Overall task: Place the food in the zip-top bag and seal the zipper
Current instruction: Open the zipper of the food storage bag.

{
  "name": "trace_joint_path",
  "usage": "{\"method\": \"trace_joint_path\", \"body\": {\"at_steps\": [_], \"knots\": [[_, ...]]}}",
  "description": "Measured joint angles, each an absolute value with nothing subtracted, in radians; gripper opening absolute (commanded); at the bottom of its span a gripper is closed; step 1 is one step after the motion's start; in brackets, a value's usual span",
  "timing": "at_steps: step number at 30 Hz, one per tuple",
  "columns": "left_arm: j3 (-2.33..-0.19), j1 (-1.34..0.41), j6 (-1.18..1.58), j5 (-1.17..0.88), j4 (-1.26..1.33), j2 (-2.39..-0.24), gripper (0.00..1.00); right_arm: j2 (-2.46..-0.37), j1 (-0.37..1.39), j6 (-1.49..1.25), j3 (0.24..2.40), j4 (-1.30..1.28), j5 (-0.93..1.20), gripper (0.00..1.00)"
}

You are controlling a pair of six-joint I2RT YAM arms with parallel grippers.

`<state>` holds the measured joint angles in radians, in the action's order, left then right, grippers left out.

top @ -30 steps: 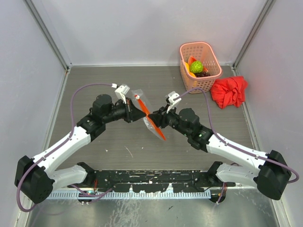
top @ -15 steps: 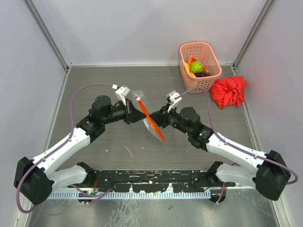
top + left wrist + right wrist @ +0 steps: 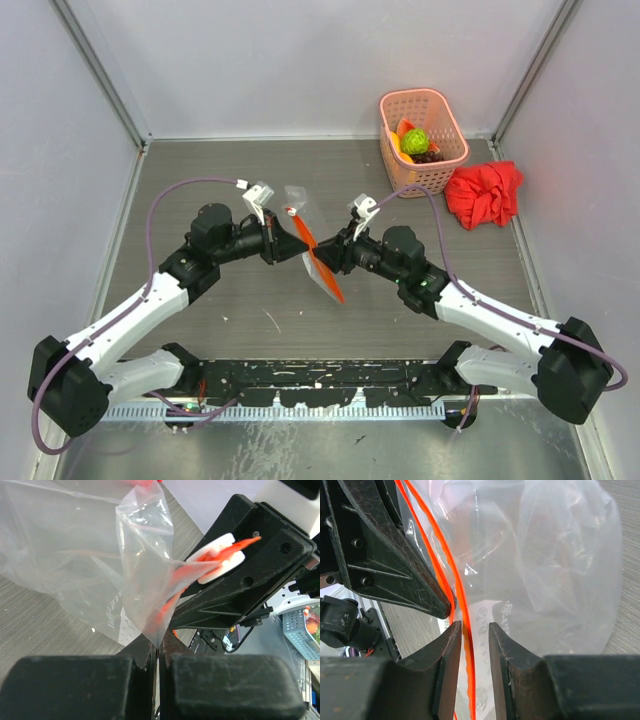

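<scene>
Clear zip-top bag [image 3: 298, 202] hangs above the surface [image 3: 250, 170] centre; we see left end effector [image 3: 303, 243] pinching its film, right end effector [image 3: 322, 250] slightly spread astride the zipper [image 3: 332, 288]; food [image 3: 415, 140] lies in far-right corner basket [image 3: 446, 166] beside red cloth [image 3: 485, 193]

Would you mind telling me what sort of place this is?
Probably a robotics lab test cell: left arm and right arm bolted at a table edge, plain walls boxing it in, toy fruit in a pink basket.
</scene>
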<state>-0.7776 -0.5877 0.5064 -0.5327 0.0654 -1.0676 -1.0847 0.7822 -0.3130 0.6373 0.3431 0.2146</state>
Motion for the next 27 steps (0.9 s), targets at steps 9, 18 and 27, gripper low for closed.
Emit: {"method": "trace_joint_path", "body": {"at_steps": [9,18,27], "knots": [[-0.759,-0.588,0.508,-0.54,0.083,-1.06,0.0,-1.116,0.776,-0.313,0.637,0.356,0.274,0.39],[-0.743,-0.588,0.527,-0.523,0.116,-1.06,0.0,-1.129,0.776,-0.309,0.637,0.36,0.286,0.13],[-0.74,-0.588,0.545,-0.427,0.065,-1.039,0.25,-1.106,0.777,-0.283,0.64,0.297,0.21,0.0]]}}
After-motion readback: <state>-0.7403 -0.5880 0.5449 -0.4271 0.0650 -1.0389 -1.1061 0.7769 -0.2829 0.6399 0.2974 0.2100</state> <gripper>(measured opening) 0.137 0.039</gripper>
